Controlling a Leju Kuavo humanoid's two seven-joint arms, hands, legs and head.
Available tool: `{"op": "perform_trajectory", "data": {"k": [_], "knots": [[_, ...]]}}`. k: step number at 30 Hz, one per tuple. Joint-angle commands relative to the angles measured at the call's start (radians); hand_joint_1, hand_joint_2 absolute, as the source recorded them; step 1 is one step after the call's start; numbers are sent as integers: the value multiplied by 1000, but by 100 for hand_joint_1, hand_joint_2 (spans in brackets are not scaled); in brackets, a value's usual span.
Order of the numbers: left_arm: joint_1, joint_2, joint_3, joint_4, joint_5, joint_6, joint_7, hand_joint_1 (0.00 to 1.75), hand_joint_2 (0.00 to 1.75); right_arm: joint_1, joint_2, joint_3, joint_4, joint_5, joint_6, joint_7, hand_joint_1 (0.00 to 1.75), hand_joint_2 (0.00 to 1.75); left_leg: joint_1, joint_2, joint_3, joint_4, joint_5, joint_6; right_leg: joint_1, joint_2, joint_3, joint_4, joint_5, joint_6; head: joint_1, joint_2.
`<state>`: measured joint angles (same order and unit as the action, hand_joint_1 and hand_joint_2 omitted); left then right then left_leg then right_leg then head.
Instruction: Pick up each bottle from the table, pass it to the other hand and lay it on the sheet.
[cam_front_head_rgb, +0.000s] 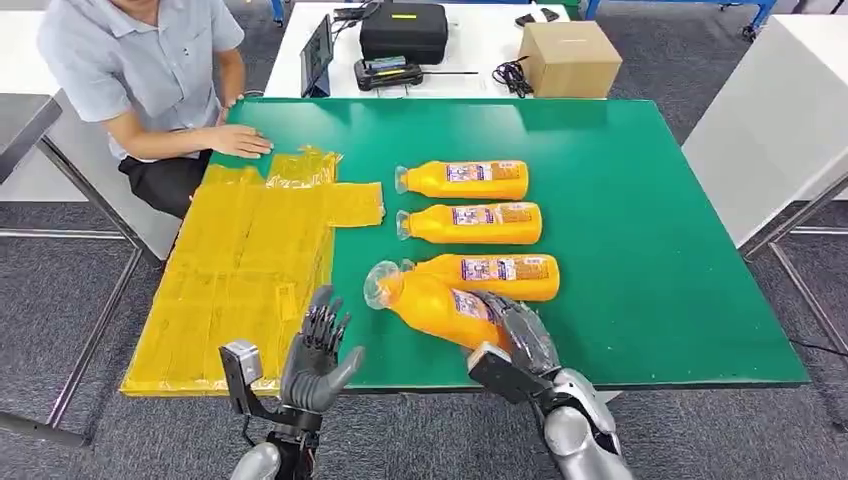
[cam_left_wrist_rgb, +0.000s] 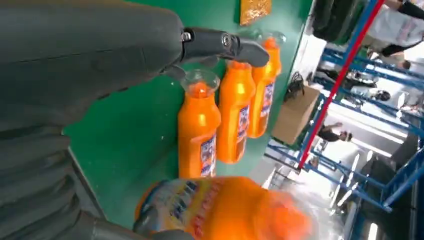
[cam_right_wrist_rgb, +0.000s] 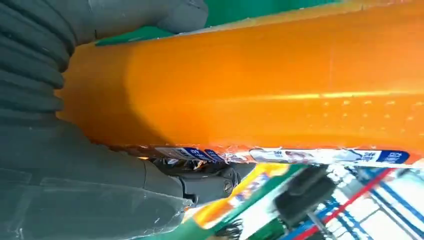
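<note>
1. Right hand (cam_front_head_rgb: 518, 332) wrapped around the lower body of an orange bottle (cam_front_head_rgb: 432, 305), grasping it firmly, fingers over the label.
2. Held bottle tilted, clear cap end pointing away from the right hand toward the left hand (cam_front_head_rgb: 318, 355), base end inside the grip; cannot tell whether its underside touches the green tabletop (cam_front_head_rgb: 660, 250).
3. In the right wrist view, held bottle (cam_right_wrist_rgb: 270, 85) pressed close against the palm, label strip along its edge.
4. Left hand released, grasping nothing, fingers spread and raised, palm turned toward the held bottle's cap, near it but apart.
5. In the left wrist view, left hand (cam_left_wrist_rgb: 125, 55) with a dark finger reaching over the caps of the lying bottles.
6. Three more orange bottles lying flat on the tabletop beyond the right hand, side by side, caps toward the sheet: nearest bottle (cam_front_head_rgb: 485, 274) just beside the held one, middle bottle (cam_front_head_rgb: 470, 223) beyond it, far bottle (cam_front_head_rgb: 462, 180) last.
7. Yellow sheet (cam_front_head_rgb: 240, 280) spread just beyond the left hand, on the side away from the right hand, hanging over the tabletop's edge.
8. Person's hand (cam_front_head_rgb: 238, 141) resting flat on the tabletop at the sheet's far end, well apart from both robot hands.
</note>
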<state>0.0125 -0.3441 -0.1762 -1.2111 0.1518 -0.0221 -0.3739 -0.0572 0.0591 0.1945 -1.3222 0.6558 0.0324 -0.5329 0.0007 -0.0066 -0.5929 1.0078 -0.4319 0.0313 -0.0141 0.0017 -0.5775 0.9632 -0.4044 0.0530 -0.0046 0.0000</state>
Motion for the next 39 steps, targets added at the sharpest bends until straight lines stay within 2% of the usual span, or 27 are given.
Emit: {"op": "perform_trajectory", "data": {"k": [1,4,5,8,9,13,14,15,19,20,23,39], "knots": [[-82,-5,-39,143,-10,-11,-18,0,175,-50,46,44,22,-46,27,-6,175,175,0,2,2,0,-1,-1,0,1,1,0,-1,-2,0,0],[-87,-5,-49,159,0,-36,-23,0,175,-54,48,53,33,-53,22,-15,175,175,0,0,1,0,-1,-2,1,-1,1,1,-2,-2,0,0],[-89,-5,-50,176,77,-81,6,0,175,-63,53,55,47,-71,32,-27,175,175,0,-1,-1,0,0,-1,0,-1,0,0,-1,-1,0,0],[-84,-5,-66,148,73,-61,-38,0,175,-79,61,66,81,-60,22,-16,155,175,0,0,-1,0,-1,-1,0,0,-1,0,0,-1,0,0],[-81,-5,-74,116,17,-21,-89,0,175,-81,65,72,96,-46,13,-9,152,175,0,0,-2,0,-1,-1,0,0,-1,0,0,-1,0,0],[-86,-5,-87,58,-7,18,-65,0,175,-91,80,88,175,-34,5,-4,140,175,1,-1,-2,0,-1,-1,1,-1,-1,0,0,-1,0,0],[-93,-5,-95,70,-22,14,-49,0,175,-101,86,91,204,-30,0,-2,143,175,1,0,0,0,-1,-2,1,-1,0,0,-1,-2,0,0],[-93,-5,-95,70,-22,14,-49,0,175,-101,86,91,204,-30,0,-2,138,175,1,-1,-1,0,-1,-1,1,-1,-1,0,0,-2,0,0],[-110,-5,-104,135,11,-12,-36,0,175,-142,96,112,256,-4,-22,14,140,175,1,1,0,0,-1,-2,1,1,0,0,-1,-2,0,0],[-116,-5,-105,143,-43,12,-56,0,175,-147,97,122,258,1,-13,25,134,175,0,1,0,0,-1,-1,0,1,-1,0,0,-2,0,0],[-129,-5,-102,155,-74,30,-50,0,175,-148,99,141,252,21,-21,35,136,175,0,0,-1,0,-1,-1,0,0,-1,0,-1,-1,0,0],[-165,-5,-135,217,-12,0,-21,0,175,-173,112,181,243,21,-19,50,134,175,0,-1,-2,1,-1,-1,1,-1,-1,1,-1,-2,0,0]]}}
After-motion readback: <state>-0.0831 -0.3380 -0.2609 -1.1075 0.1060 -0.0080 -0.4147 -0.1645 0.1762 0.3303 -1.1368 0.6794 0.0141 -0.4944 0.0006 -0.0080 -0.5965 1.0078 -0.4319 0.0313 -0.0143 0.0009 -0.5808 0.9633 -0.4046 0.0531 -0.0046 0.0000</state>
